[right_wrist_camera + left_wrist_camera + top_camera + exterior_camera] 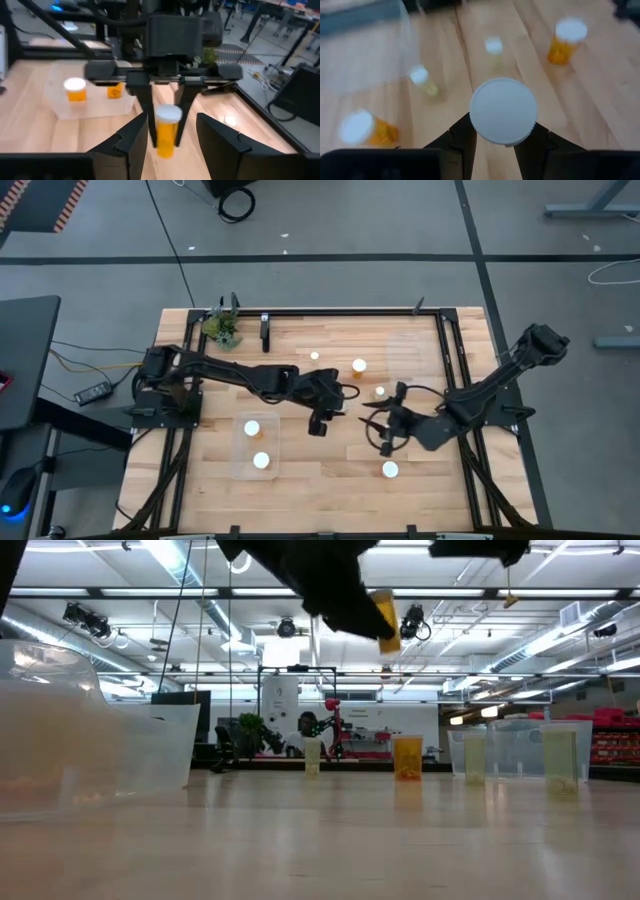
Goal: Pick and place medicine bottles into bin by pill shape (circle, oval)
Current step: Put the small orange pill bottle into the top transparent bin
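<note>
Above the table middle, the left gripper (165,107) carries a bottle (166,131) in the air.

Its fingers (457,142) are closed on the amber body just below the white cap, so the bottle hangs tilted and clear of the wood, probably for transport to a bin. Near left, one clear bin (240,465) already holds two bottles. Near right, a bottle (390,470) stands alone. Just beside it the right gripper (385,430) is raised high, fingers (220,137) apart and empty. Farther off, three more bottles (359,366) stand by the second clear bin (410,355), probably for the other pill shape.
</note>
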